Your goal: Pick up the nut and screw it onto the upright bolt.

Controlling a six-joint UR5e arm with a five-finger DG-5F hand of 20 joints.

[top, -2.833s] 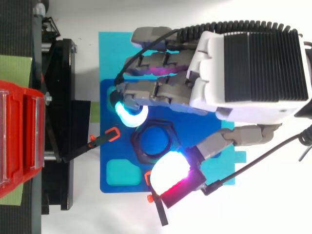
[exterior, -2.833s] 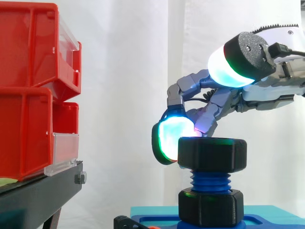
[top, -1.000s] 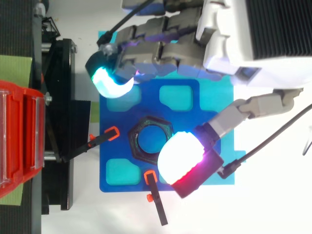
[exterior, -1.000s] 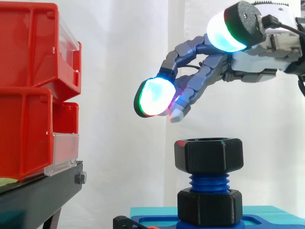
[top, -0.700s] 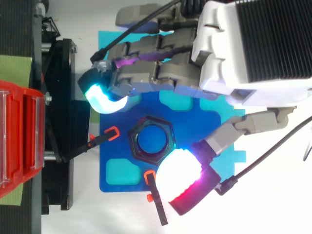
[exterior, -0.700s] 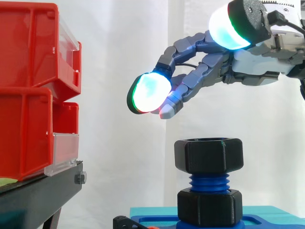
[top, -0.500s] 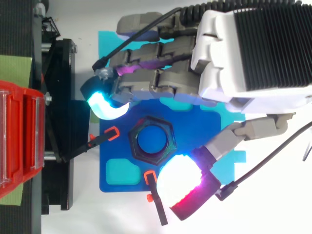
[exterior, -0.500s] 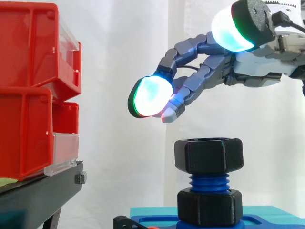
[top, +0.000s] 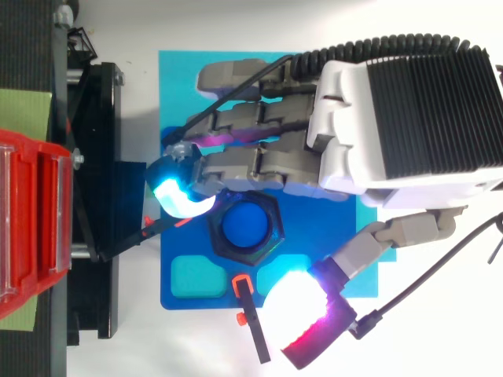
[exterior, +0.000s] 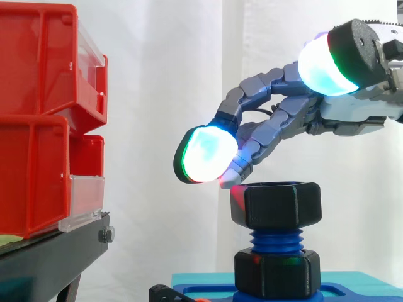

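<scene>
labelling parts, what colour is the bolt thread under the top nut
Blue. The bolt thread shows best in the side view.

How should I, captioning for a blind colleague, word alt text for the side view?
An open robot hand hovers, fingertips just above the left edge of a black hex nut sitting atop an upright blue bolt. A second black nut sits below it; red bins stand at left.

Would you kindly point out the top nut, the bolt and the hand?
top nut (exterior: 277, 204): side view, on its front face.
bolt (top: 245, 225): top view, on its blue end inside the top nut.
hand (top: 424, 118): top view, on its ribbed black back.
</scene>
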